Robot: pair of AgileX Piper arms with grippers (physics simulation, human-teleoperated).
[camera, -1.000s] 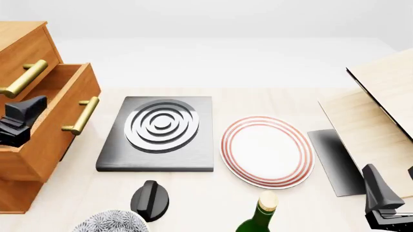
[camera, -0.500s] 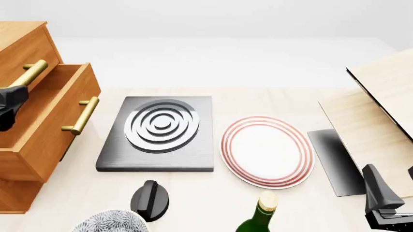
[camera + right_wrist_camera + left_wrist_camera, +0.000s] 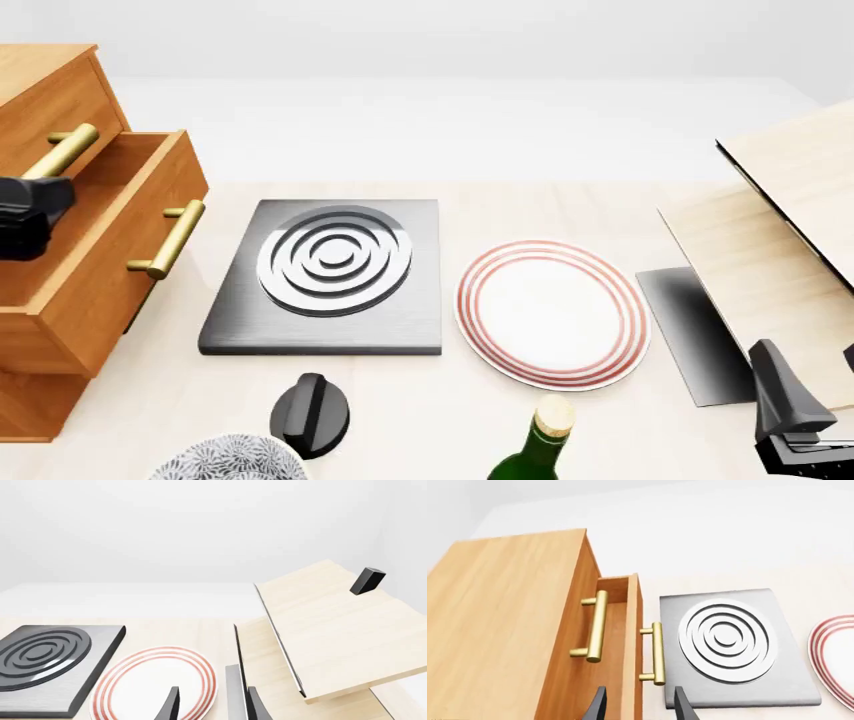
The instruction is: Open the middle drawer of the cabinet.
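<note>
Right gripper (image 3: 798, 420): parked at 5 o'clock on the desk (image 3: 441, 400), fingers parted, nothing held, kept out of play.
Left gripper (image 3: 30, 215): seen at 9 o'clock over the cabinet (image 3: 40, 100), fingers apart and empty.
Middle drawer (image 3: 114, 240): found pulled out at 9 o'clock, handle free; the job is judged done.

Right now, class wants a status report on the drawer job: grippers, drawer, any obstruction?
Left gripper open, empty, above the cabinet. Right gripper open, idle. Middle drawer pulled out. Nothing blocking.
</note>
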